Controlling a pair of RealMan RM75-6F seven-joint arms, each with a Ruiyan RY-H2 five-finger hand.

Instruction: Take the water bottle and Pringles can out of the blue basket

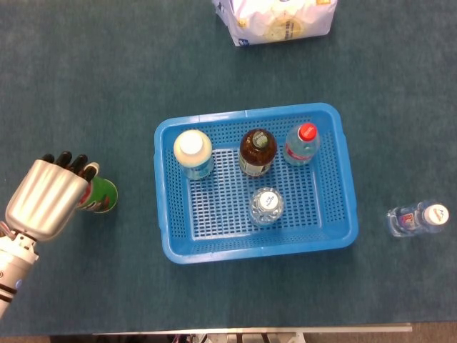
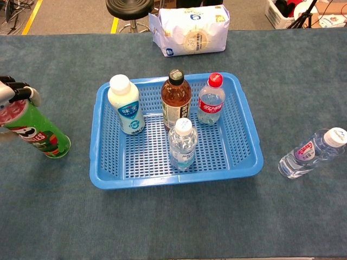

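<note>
My left hand (image 1: 46, 198) grips the top of the green Pringles can (image 2: 37, 132), whose base rests on the cloth left of the blue basket (image 2: 233, 162); the can leans a little. In the head view the can (image 1: 100, 195) peeks out beside the fingers. One clear water bottle (image 2: 310, 152) stands upright on the table right of the basket, also visible in the head view (image 1: 418, 218). Another clear water bottle (image 2: 182, 144) stands inside the basket near its front. The right hand is out of both views.
Inside the basket stand a white milk bottle (image 2: 126, 105), a brown tea bottle (image 2: 175, 99) and a red-capped bottle (image 2: 211, 100). A white bag (image 2: 188, 30) lies at the table's far edge. A black stool (image 2: 129, 8) stands behind the table.
</note>
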